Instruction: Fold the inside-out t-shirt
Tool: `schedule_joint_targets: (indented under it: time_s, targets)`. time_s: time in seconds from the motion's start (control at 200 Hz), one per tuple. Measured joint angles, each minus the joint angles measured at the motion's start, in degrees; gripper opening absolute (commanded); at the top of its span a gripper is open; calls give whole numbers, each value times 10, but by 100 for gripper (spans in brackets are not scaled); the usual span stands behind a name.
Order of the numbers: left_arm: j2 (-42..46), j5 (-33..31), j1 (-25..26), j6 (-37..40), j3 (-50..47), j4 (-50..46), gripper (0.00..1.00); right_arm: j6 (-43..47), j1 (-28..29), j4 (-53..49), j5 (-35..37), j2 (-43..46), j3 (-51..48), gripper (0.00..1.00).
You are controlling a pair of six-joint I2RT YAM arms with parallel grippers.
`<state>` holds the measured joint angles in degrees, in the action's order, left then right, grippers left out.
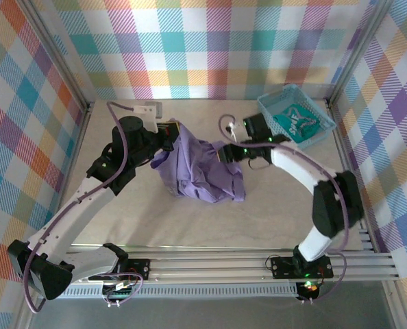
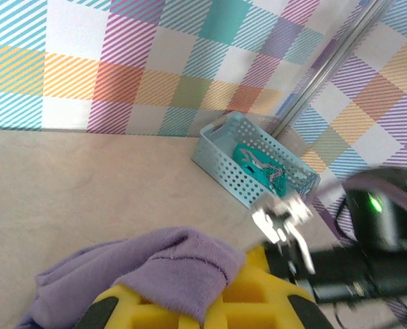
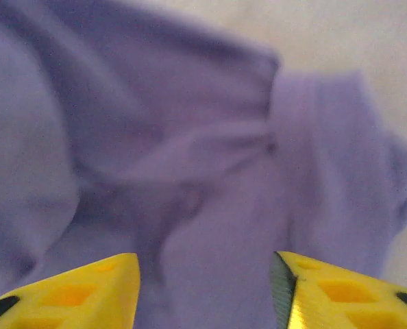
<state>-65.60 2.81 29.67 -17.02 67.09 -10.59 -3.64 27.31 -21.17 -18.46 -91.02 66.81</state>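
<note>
Pale tabletop (image 1: 121, 226), checked walls (image 1: 190, 48): my left gripper (image 1: 169, 131) pinches the crumpled lavender cotton t-shirt (image 1: 200, 171), heaped just beside it; right gripper (image 3: 203, 291) hangs spread and empty over the cloth; I reckon no fold's made

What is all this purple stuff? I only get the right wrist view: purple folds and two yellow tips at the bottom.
Observer: A lavender t-shirt, bunched in a heap in the middle of the table.
Visitor: Is anything holding it?
Observer: Yes. The left fingers are shut on its upper edge, holding that part raised.
Visitor: Anything else around?
Observer: A small teal basket sits at the table's far right corner, with a teal garment inside.
</note>
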Motion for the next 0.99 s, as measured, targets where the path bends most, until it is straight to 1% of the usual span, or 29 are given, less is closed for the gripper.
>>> schedule_joint_targets:
  time_s: [0.04,0.13,0.255,0.31,0.33,0.37,0.425,0.465,0.49,0.53,0.615,0.695,0.755,0.8,0.9,0.935,0.995]
  targets:
    - [0,0,-1,0,0,0,0,-4,10,5,-10,28,-31,64]
    - [0,-4,-2,1,0,0,0,-23,31,40,-40,67,-80,68]
    - [0,-6,-3,1,0,0,0,-57,71,111,-73,79,-148,69]
    - [1,-7,-3,1,0,0,0,-73,90,132,-77,69,-169,66]
    - [1,-8,-3,1,0,0,0,-77,95,139,-77,63,-172,63]
    - [2,-8,-4,1,0,0,0,-87,104,156,-78,47,-176,50]
    - [3,-8,-5,1,0,0,0,-96,115,182,-78,20,-176,27]
    - [5,-9,-6,1,0,0,0,-101,117,196,-76,5,-176,13]
    - [7,-9,-7,1,0,0,0,-106,117,202,-75,-2,-176,7]
    - [10,-10,-10,1,0,-1,0,-105,116,203,-68,-6,-176,0]
    - [18,-16,-20,-1,0,-5,0,-99,112,196,-40,9,-176,0]
    - [23,-21,-44,-11,5,-14,0,-80,100,162,1,59,-172,0]
    - [25,-20,-74,-26,12,-16,0,-66,75,130,29,110,-158,0]
    - [25,-18,-104,-41,22,-16,0,-57,43,109,51,153,-138,0]
    - [25,-3,-164,-72,51,-15,0,-37,-19,93,101,231,-88,0]
    - [26,6,-184,-84,62,-13,0,-30,-33,93,118,254,-75,0]
    - [34,17,-210,-101,70,-6,0,-19,-40,94,137,285,-64,0]
